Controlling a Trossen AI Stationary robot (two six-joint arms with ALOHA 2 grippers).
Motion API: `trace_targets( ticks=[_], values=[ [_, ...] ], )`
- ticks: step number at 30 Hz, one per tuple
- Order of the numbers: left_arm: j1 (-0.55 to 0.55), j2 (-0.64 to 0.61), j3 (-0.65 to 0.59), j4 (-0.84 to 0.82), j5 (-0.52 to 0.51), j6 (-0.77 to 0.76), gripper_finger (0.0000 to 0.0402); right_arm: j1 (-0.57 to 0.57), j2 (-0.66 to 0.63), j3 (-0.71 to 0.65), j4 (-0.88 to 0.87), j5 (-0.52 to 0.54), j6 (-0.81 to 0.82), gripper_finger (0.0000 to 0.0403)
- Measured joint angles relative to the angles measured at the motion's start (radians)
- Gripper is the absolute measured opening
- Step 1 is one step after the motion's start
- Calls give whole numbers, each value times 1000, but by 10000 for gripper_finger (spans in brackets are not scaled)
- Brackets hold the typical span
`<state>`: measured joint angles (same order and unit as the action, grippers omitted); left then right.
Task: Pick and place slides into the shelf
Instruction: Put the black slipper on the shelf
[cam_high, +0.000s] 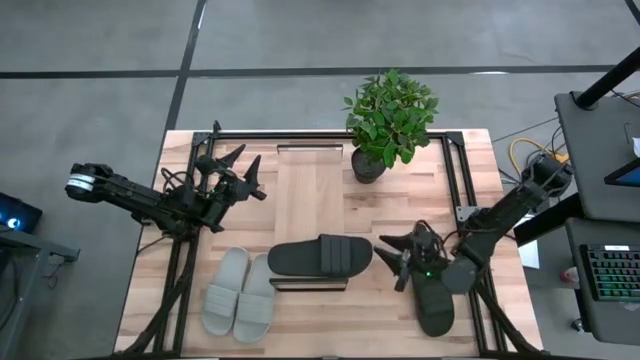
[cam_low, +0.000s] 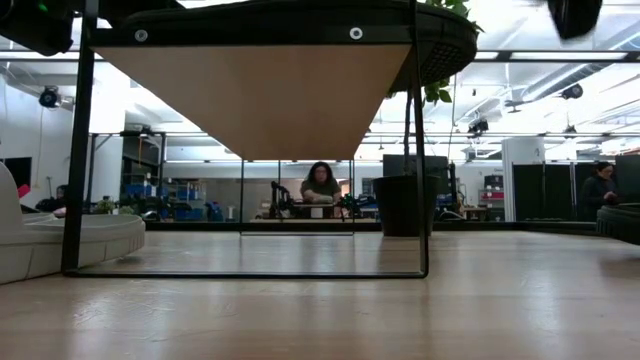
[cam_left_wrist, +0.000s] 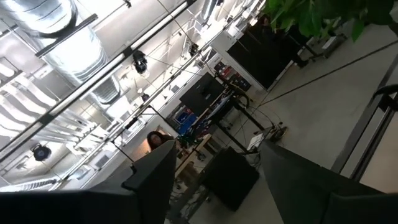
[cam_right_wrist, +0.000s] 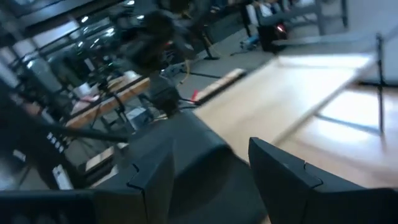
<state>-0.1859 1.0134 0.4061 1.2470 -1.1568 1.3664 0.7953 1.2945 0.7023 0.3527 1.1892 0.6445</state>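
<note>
One dark slide (cam_high: 320, 257) lies crosswise on the near end of the shelf's plank top (cam_high: 310, 190); from the low view it shows as a dark sole (cam_low: 300, 12) above the plank (cam_low: 260, 95). My right gripper (cam_high: 395, 262) is open just right of that slide, fingers pointing left, with a small gap between them and it. In the right wrist view the dark slide (cam_right_wrist: 193, 155) fills the space ahead of the open gripper (cam_right_wrist: 205, 174). The second dark slide (cam_high: 436, 305) lies on the table under the right wrist. The pale grey pair (cam_high: 240, 292) lies near left. My left gripper (cam_high: 243, 168) is open, raised over the table's far left.
A potted plant (cam_high: 385, 120) stands at the shelf's far right corner. Dark metal frame rails (cam_high: 455, 180) run along the table's edges. In the low view the shelf's thin dark legs (cam_low: 78, 150) stand on the table, a grey slide (cam_low: 60, 240) beside them. A person (cam_low: 320, 185) sits in the room behind.
</note>
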Motion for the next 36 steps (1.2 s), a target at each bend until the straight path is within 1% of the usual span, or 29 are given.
trace_targets(
  ticks=[5,7,11,14,17,19,21,22,26,27,28,31,36],
  values=[
    [0,8,0,-3,5,-76,219,69,32,125,-5,0,-271,194],
    [0,8,3,2,10,-79,219,99,58,178,-7,3,-378,194],
    [0,10,3,0,11,-79,219,155,119,284,-16,50,-562,194],
    [0,14,3,-1,11,-79,219,195,167,381,-102,101,-635,194],
    [0,14,3,1,10,-79,219,232,215,491,-256,112,-645,194],
    [0,17,3,0,10,-79,219,252,255,566,-346,92,-623,194],
    [0,18,3,0,10,-79,219,267,291,636,-414,6,-588,194],
    [0,17,3,1,10,-79,219,272,309,671,-444,-63,-566,194],
    [0,17,3,0,7,-79,219,263,366,781,-537,-447,-437,194],
    [0,17,3,0,6,-79,219,260,380,807,-566,-513,-410,194],
    [0,17,3,0,6,-79,219,258,395,832,-605,-545,-383,194],
    [0,18,3,0,6,-80,219,258,437,907,-782,-549,-221,194],
    [0,17,2,-2,-2,-82,219,257,507,1048,-1240,-587,215,194]
  ],
)
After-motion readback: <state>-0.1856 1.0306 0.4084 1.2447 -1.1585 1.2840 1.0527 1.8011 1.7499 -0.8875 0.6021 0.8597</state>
